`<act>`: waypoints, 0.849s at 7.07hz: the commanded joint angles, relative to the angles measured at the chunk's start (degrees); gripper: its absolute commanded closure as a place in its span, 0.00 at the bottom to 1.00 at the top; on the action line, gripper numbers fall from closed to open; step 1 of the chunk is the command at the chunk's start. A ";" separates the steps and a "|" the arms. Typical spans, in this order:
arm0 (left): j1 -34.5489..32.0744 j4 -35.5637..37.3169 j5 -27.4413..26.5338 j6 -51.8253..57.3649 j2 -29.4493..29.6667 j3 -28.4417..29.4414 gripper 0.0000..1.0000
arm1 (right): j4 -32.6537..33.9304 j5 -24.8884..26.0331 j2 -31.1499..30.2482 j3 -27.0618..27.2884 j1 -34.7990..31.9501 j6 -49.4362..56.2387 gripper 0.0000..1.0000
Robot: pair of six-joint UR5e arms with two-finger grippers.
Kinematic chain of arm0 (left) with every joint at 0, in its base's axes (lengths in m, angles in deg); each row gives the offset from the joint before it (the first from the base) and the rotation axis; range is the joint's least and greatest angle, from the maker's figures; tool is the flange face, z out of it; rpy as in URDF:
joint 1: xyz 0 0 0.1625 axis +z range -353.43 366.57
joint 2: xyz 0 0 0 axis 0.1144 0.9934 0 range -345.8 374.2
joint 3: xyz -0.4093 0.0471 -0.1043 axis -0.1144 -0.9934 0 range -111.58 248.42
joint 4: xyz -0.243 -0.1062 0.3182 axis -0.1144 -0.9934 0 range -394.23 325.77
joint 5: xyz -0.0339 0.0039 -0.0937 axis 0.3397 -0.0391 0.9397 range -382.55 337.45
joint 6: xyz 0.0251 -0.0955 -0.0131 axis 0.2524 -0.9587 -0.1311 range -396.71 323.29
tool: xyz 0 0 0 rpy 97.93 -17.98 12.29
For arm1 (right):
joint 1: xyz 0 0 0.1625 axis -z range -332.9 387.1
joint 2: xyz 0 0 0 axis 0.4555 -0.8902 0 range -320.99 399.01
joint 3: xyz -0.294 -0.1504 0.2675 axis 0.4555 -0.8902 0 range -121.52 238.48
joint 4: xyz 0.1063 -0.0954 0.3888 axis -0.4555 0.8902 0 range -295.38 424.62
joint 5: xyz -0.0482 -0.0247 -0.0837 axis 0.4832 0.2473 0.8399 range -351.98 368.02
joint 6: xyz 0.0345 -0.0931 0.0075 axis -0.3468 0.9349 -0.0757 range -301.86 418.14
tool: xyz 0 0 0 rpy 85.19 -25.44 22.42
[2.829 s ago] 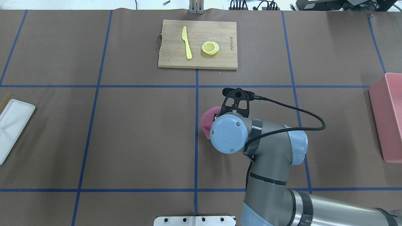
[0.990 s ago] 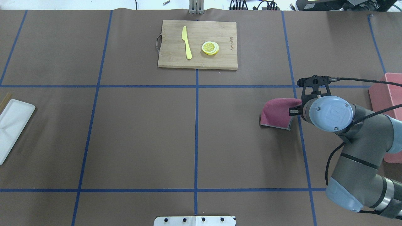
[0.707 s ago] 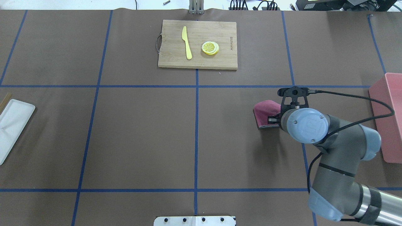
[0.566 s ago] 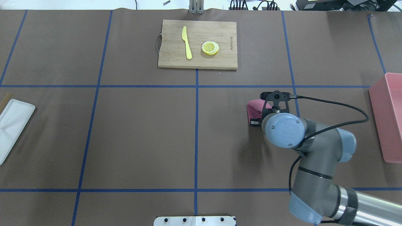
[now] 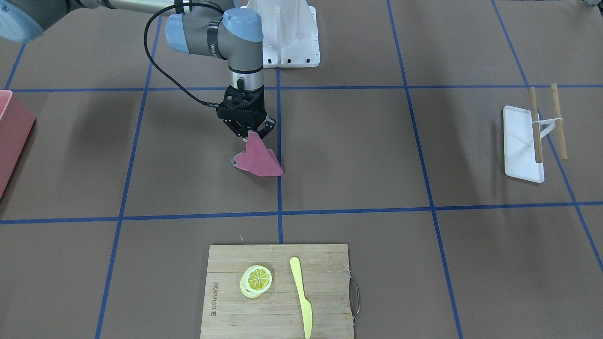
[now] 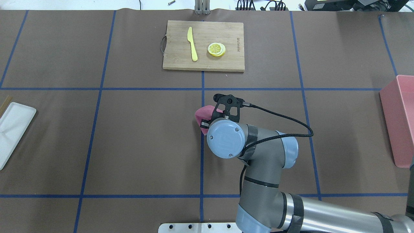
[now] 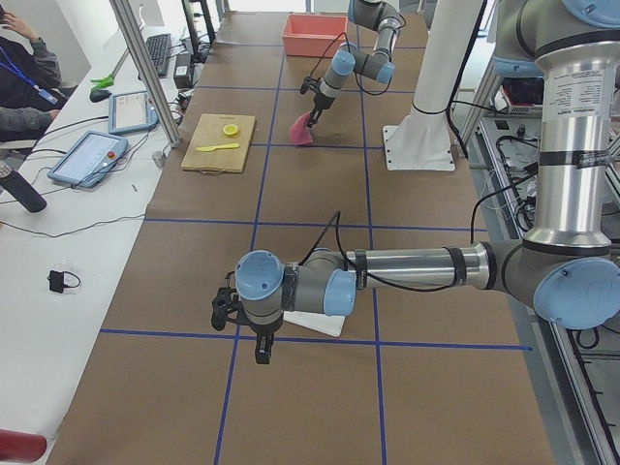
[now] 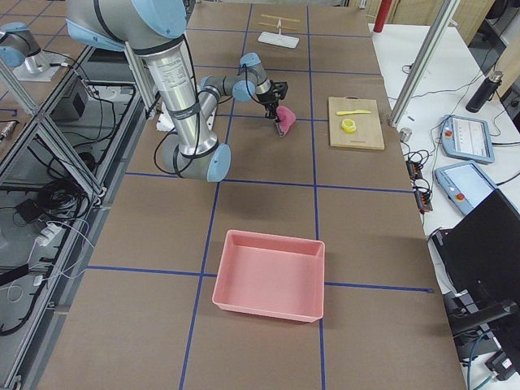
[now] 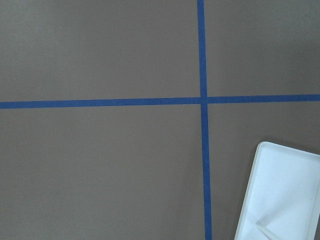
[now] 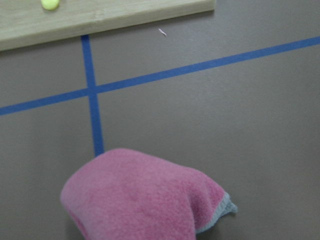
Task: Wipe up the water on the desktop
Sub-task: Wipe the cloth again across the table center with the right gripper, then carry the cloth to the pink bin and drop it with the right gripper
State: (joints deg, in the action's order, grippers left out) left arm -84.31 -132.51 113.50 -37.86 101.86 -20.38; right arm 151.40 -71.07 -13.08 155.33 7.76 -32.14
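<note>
The right jaws are pinched shut on the upper fold of a pink cloth point(image 5: 258, 160), which hangs from them in a rumpled wedge. Its lower edge touches the tabletop point(image 5: 358, 150). The right wrist view shows the cloth's grey-blue hem and a blue tape line point(image 10: 93, 105) running under it, so the cloth sits on the centre line of the middle row of rectangles. The right arm point(image 6: 258, 168) reaches in over that spot, its wrist pointing down at a slant.

The brown tabletop, marked into rectangles by blue tape, carries everything else. On the far side of the cloth from the robot lies a bamboo cutting board point(image 5: 325, 278) with lemon slices point(image 5: 256, 280) and a yellow plastic knife point(image 5: 301, 296). A pink bin point(image 6: 399, 119) stands at the robot's right end.

Whether the left jaws are open or closed cannot be told; they show only in the side view. The left arm point(image 7: 407, 269) stretches low over a white tray point(image 5: 520, 141), which is the base of a rack with two wooden bars point(image 5: 534, 125). The left wrist view shows a tape crossing and a corner of that tray.
</note>
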 commanded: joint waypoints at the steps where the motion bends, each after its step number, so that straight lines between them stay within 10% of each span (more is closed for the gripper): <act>1: 0.00 -0.07 0.00 0.00 -0.12 0.13 0.02 | 1.01 1.04 1.57 4.01 0.44 -2.01 1.00; 4: 0.00 -0.16 0.00 0.09 -0.30 0.48 0.01 | 20.92 -7.09 -1.84 21.74 -7.52 7.09 1.00; 6: 0.00 -0.16 0.00 0.09 -0.30 0.48 0.01 | 21.94 -14.99 -10.70 30.55 -16.74 18.51 1.00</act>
State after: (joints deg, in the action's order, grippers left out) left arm -84.31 -132.66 113.49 -37.77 101.57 -19.94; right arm 172.03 -80.98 -18.70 180.56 -3.24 -20.39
